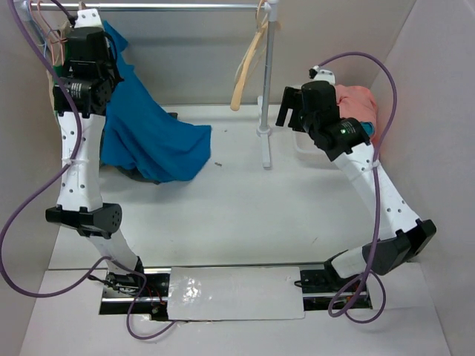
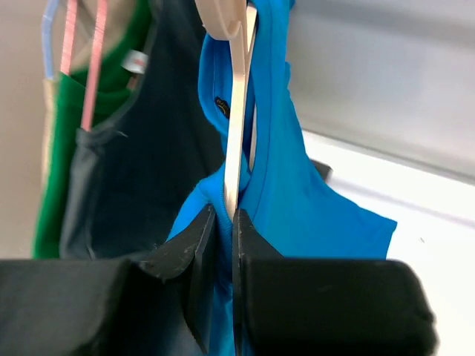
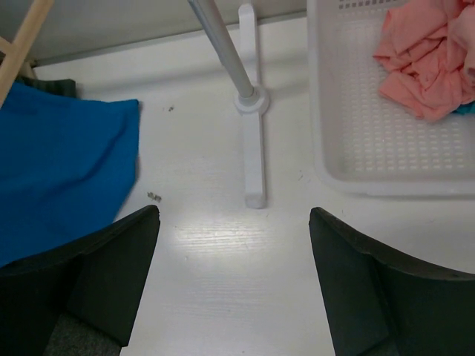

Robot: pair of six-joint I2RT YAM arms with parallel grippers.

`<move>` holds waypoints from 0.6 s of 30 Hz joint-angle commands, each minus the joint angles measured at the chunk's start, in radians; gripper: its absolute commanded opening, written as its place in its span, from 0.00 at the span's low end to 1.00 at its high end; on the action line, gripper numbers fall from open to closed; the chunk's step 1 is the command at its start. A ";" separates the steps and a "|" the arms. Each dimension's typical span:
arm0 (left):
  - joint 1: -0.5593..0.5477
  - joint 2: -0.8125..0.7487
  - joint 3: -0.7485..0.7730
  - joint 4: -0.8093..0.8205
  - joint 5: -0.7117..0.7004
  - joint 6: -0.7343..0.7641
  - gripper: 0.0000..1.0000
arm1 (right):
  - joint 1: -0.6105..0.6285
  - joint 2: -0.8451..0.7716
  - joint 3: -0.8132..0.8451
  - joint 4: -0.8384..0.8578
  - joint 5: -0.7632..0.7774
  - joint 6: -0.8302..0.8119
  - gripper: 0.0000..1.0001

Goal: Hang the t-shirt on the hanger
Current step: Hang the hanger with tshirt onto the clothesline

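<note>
The royal-blue t-shirt (image 1: 152, 137) hangs from the upper left by the rail, and its lower part lies spread on the table. In the left wrist view the hanger (image 2: 236, 126) shows edge-on as a thin tan strip inside the t-shirt (image 2: 297, 193) neck. My left gripper (image 2: 225, 216) is shut on that strip, with the ribbed collar also between the jaws. From above, the left gripper (image 1: 90, 22) is raised beside the rail. My right gripper (image 1: 293, 111) hovers near the stand pole. This right gripper (image 3: 234, 211) is wide open over bare table, with the t-shirt (image 3: 59, 170) to its left.
A dark grey shirt (image 2: 148, 156), a green garment (image 2: 56, 163) and a pink wire hanger (image 2: 93, 67) hang left of the t-shirt. A pale cream hanger (image 1: 249, 67) hangs on the rail (image 1: 185, 6). The stand pole (image 1: 267, 81) rises from its base (image 3: 252, 148). A white basket (image 3: 371, 148) holds salmon-pink cloth (image 3: 427, 59).
</note>
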 commanded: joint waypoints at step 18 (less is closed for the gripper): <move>0.121 0.098 0.040 0.291 -0.009 0.035 0.00 | -0.017 0.114 0.129 -0.029 -0.088 0.086 0.89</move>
